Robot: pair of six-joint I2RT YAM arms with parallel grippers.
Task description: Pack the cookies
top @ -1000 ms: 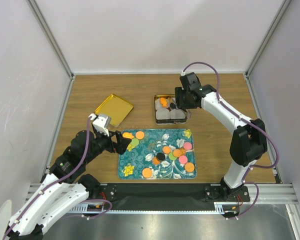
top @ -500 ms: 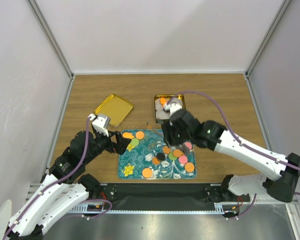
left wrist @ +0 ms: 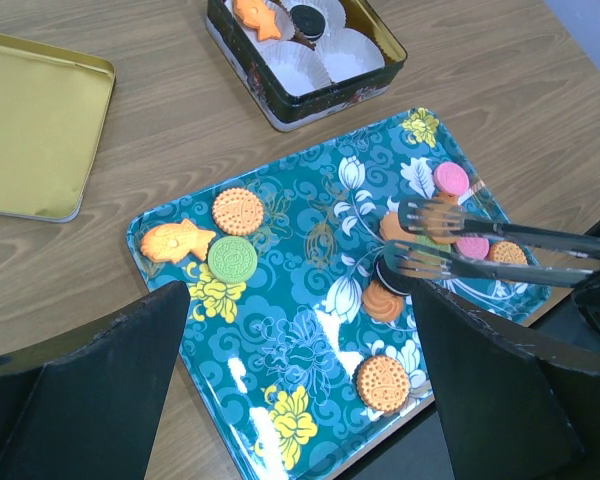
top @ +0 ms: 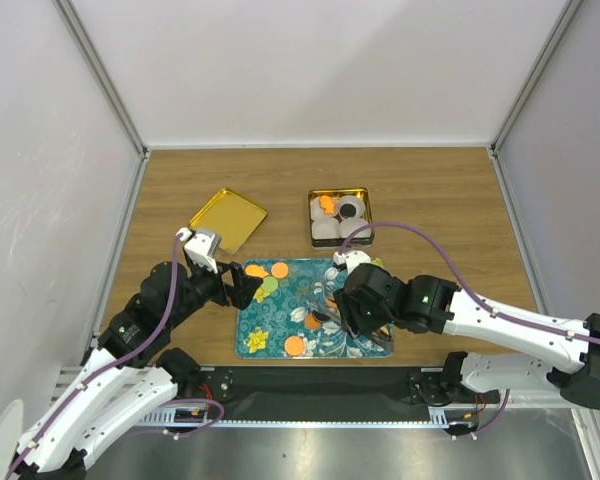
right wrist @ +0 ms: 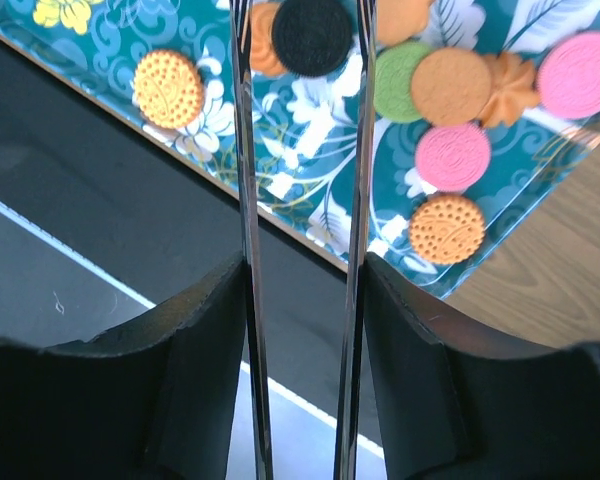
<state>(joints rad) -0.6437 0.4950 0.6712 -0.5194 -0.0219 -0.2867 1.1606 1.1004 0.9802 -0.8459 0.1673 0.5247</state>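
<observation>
Black cookie (right wrist: 311, 36) between tool (right wrist: 302, 20) tines (tray)

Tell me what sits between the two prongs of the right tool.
In the right wrist view, the black cookie lies between the prongs of the right tool, on the teal tray; whether the prongs touch it is unclear.

Overhead view sits high behind my arm bases, looking down the whole counter (top: 430, 190). Left wrist view looks obliquely across the patterned tray (left wrist: 310, 330) from near. Right wrist view hangs close above that tray's near edge (right wrist: 310, 215).
</observation>
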